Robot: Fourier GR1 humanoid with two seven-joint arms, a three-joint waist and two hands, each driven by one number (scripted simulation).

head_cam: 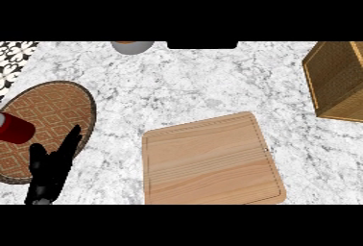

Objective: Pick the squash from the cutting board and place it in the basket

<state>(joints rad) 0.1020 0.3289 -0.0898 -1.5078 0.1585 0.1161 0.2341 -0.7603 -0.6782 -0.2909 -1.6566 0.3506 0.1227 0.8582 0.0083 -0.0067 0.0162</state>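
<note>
The wooden cutting board (211,161) lies flat at the lower middle of the marble counter, and nothing rests on it. No squash shows anywhere in the head view. The woven basket (339,81) stands at the right edge, partly cut off; its inside is hidden. My left hand (51,170) comes in at the lower left, open with straight fingers pointing up, over the edge of a round mat. It holds nothing. My right hand is out of view.
A round woven mat (50,115) with a diamond pattern lies at the left, and a red cup (14,129) stands on it. A grey round vessel (132,46) sits at the counter's far edge. Patterned tiles (16,57) show at the upper left.
</note>
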